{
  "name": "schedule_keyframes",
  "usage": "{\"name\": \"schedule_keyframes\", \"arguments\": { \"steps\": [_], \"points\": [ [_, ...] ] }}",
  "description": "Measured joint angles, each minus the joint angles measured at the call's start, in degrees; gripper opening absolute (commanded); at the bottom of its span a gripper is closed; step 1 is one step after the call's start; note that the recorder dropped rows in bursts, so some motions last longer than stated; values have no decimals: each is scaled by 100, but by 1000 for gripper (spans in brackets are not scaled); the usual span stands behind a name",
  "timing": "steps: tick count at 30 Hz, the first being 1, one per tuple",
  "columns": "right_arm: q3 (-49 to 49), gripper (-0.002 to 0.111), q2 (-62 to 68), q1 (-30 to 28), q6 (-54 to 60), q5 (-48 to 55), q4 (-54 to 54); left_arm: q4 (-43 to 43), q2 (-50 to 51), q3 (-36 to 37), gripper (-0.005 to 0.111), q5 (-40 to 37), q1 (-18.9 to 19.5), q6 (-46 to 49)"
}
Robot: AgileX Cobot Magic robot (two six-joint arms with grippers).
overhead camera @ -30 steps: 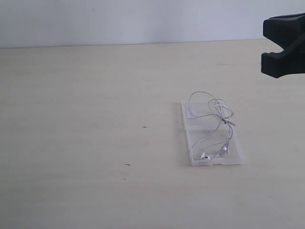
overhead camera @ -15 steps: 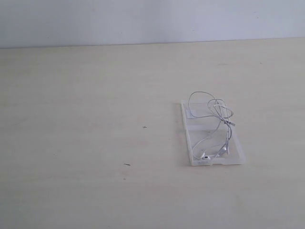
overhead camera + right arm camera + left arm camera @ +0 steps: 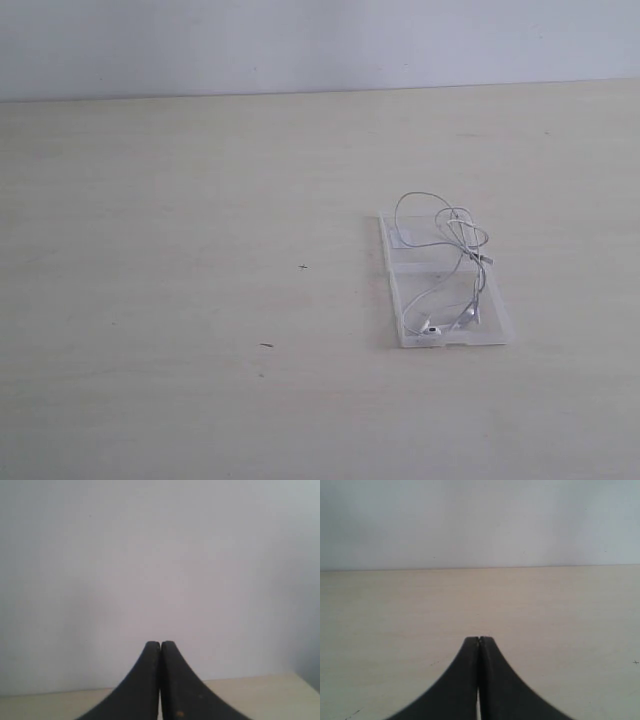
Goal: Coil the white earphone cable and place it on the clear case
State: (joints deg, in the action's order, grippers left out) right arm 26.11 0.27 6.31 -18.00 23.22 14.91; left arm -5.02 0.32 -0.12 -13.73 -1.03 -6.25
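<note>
The clear case point(image 3: 497, 318) lies flat and open on the table, right of centre in the exterior view, with a small white sticker point(image 3: 404, 237) in its far half. The white earphone cable point(image 3: 462, 240) rests on it in loose loops, its two earbuds point(image 3: 436, 328) at the near end. Neither arm shows in the exterior view. My left gripper point(image 3: 479, 639) is shut with nothing in it, over bare table. My right gripper point(image 3: 160, 643) is also shut and empty, facing the wall. Neither wrist view shows the case or cable.
The pale wooden table point(image 3: 180, 250) runs back to a plain grey-white wall point(image 3: 300, 45). Two tiny dark specks point(image 3: 267, 345) lie on the table left of the case.
One second ago the right gripper showed at the exterior view's upper right edge; it has withdrawn out of that view. The case and cable have not moved.
</note>
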Motion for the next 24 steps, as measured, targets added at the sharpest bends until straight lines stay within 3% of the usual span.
{"name": "schedule_keyframes", "arguments": {
  "steps": [7, 16, 24],
  "points": [
    [-980, 1, -10, 0, 576, -1232, -798, 0, 0, 0, 0, 0, 0, 0],
    [-2058, 1, 0, 0, 2018, -1207, -1003, 0, 0, 0, 0, 0, 0, 11],
    [-2309, 1, 0, 0, 2638, -905, -1427, 0, 0, 0, 0, 0, 0, 11]
  ]
}}
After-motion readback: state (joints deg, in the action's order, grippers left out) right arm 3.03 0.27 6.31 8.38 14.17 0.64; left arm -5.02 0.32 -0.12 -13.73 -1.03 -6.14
